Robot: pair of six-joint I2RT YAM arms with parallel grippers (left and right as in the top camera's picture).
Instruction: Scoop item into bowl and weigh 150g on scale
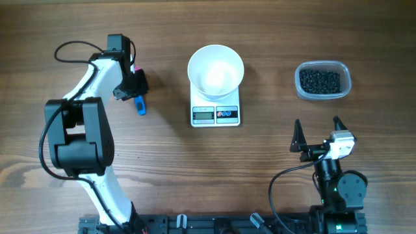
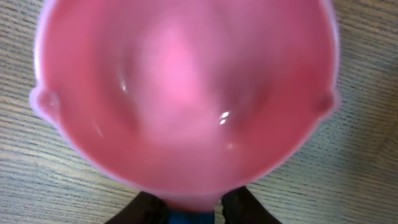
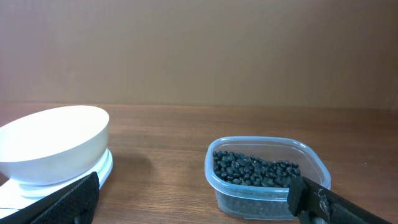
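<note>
Pellets (image 1: 319, 80) in tub (image 1: 349, 81), ahead of wide-spread right gripper (image 1: 317, 123)

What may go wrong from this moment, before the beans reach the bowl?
The left hand straddles the blue handle of the pink scoop; a loose grip may let it slip. The beans sit in a tub on the far side of the white bowl on the scale; reaching across may bump the bowl or spill beans.

Left arm (image 1: 91, 78) stretched forward, left hand (image 1: 135, 88) fingers nearly together, right hand (image 1: 317, 125) fingers wide apart.
</note>
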